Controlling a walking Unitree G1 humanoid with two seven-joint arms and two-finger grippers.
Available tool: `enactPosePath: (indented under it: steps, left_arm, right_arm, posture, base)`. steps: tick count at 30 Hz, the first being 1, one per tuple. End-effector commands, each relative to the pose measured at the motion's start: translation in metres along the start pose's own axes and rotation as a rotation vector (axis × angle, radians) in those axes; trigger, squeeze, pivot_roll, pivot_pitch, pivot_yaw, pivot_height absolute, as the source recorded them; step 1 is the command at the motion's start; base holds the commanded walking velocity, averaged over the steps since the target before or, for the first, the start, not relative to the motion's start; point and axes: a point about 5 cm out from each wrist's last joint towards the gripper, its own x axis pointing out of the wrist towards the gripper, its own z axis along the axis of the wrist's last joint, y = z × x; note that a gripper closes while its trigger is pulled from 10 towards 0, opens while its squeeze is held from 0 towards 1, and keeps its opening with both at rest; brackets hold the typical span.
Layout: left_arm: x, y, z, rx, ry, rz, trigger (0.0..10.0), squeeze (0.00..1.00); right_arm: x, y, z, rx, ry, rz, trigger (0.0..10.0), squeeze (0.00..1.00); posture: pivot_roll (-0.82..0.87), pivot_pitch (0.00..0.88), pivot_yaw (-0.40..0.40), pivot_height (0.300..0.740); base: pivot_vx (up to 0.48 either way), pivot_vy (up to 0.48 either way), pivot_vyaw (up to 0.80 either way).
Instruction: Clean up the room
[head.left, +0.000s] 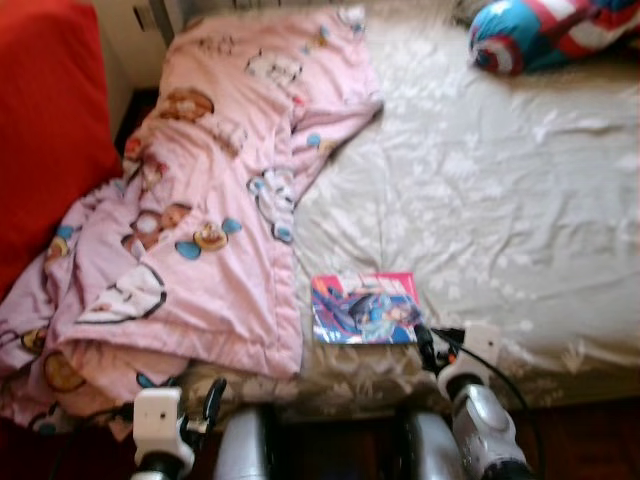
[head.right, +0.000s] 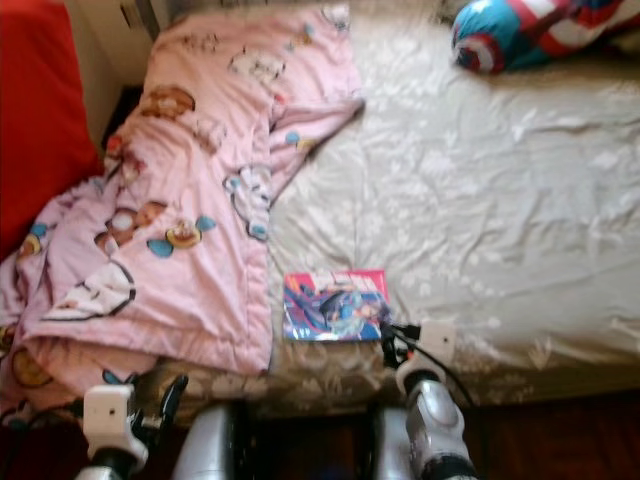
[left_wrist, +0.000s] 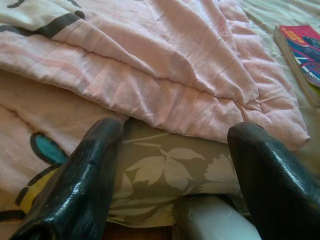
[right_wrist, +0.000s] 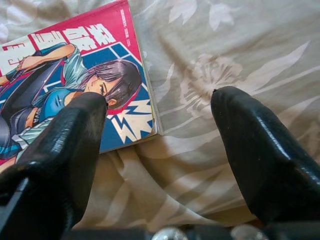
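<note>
One comic book (head.left: 364, 309), one pink blanket (head.left: 215, 200), one striped cushion (head.left: 545, 32) at upper right and one red cushion (head.left: 45, 130) at upper left lay on one bed (head.left: 500, 200).

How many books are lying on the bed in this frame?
1. The book lies flat on the bed sheet near the front edge, beside the pink blanket, with the open right gripper at its corner. More could be hidden under the blanket.
</note>
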Motion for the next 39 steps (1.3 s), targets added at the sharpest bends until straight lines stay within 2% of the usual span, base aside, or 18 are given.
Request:
enactPosePath:
  steps: [1, 5, 11, 14, 16, 17, 23, 32, 39]
  left_arm:
    - [-0.007, 0.001, -0.003, 0.008, 0.032, -0.002, 10.0, 0.00]
    - [-0.014, 0.004, 0.000, 0.014, 0.068, 0.004, 10.0, 0.00]
    - [-0.022, 0.005, 0.004, 0.023, 0.104, 0.014, 10.0, 0.00]
    - [-0.023, 0.005, 0.005, 0.027, 0.108, 0.014, 10.0, 0.00]
    - [-0.024, 0.005, 0.009, 0.031, 0.116, 0.012, 10.0, 0.00]
    - [-0.024, 0.004, 0.011, 0.032, 0.115, 0.010, 10.0, 0.00]
    - [-0.024, 0.003, 0.017, 0.043, 0.118, 0.000, 10.0, 0.00]
    - [-0.027, 0.006, 0.016, 0.054, 0.138, -0.004, 10.0, 0.00]
    - [-0.030, 0.010, 0.010, 0.060, 0.159, -0.008, 10.0, 0.00]
  right_arm:
    - [-0.003, 0.000, -0.009, 0.045, 0.040, -0.002, 10.0, 0.00]
    - [0.003, 0.002, -0.001, 0.099, 0.022, 0.027, 10.0, 0.00]
    - [0.004, -0.005, 0.006, 0.168, 0.009, 0.030, 10.0, 0.00]
    - [0.005, -0.007, 0.006, 0.197, 0.011, 0.035, 10.0, 0.00]
    - [0.006, -0.007, 0.007, 0.291, 0.016, 0.072, 10.0, 0.00]
    - [0.006, -0.007, 0.007, 0.309, 0.019, 0.076, 10.0, 0.00]
    - [0.006, -0.007, 0.007, 0.380, 0.026, 0.122, 10.0, 0.00]
    - [0.003, -0.009, 0.004, 0.440, 0.046, 0.191, 10.0, 0.00]
    - [-0.003, -0.023, -0.001, 0.558, 0.040, 0.158, 10.0, 0.00]
  posture:
    - [0.13, 0.328, 0.067, 0.608]
    - [0.13, 0.344, 0.077, 0.608]
    - [0.16, 0.355, 0.089, 0.608]
    - [0.16, 0.355, 0.092, 0.608]
    - [0.16, 0.355, 0.097, 0.608]
    - [0.17, 0.354, 0.100, 0.608]
    - [0.18, 0.353, 0.106, 0.608]
    - [0.19, 0.358, 0.117, 0.608]
    - [0.21, 0.364, 0.128, 0.608]
  base:
    - [0.000, 0.000, 0.00]
    - [0.000, 0.000, 0.00]
    - [0.000, 0.000, 0.00]
    - [0.000, 0.000, 0.00]
    - [0.000, 0.000, 0.00]
    - [0.000, 0.000, 0.00]
    - [0.000, 0.000, 0.00]
    - [0.000, 0.000, 0.00]
    - [0.000, 0.000, 0.00]
